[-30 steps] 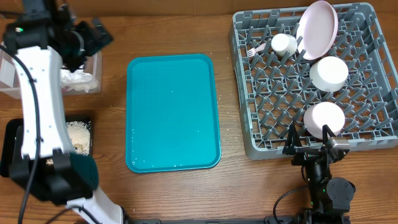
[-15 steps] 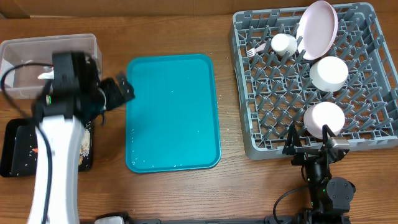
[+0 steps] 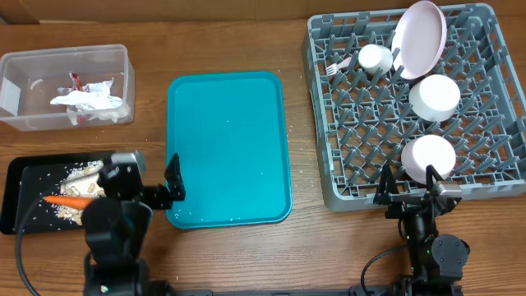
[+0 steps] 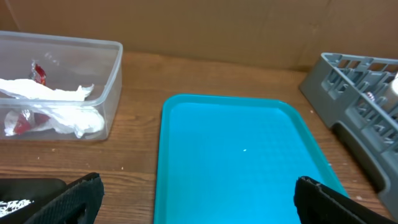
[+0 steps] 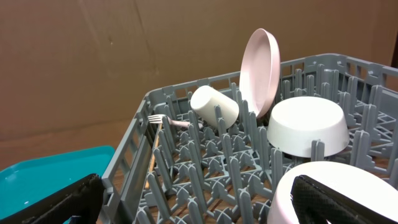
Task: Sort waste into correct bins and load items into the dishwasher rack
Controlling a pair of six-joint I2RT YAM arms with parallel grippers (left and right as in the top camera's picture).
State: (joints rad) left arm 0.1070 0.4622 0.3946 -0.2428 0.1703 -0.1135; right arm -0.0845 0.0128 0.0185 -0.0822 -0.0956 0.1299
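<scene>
That pale round plate [image 3: 419, 37] leans on the grey plastic rack [image 3: 353, 197] pegs so it won't flop flat; left gripper [image 4: 196, 205] and right gripper [image 5: 196, 202] gape wide, empty.

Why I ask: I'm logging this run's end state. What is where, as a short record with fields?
clear tub: crumpled napkins, red-and-white wrapper
black tray: carrot, crumbly scraps
teal tray: no dishes on it
rack: plate on edge, cup tipped over, fork, far bowl upside down, near bowl
left gripper: open, holding nothing
right gripper: open, holding nothing, at the rack's front edge
</scene>
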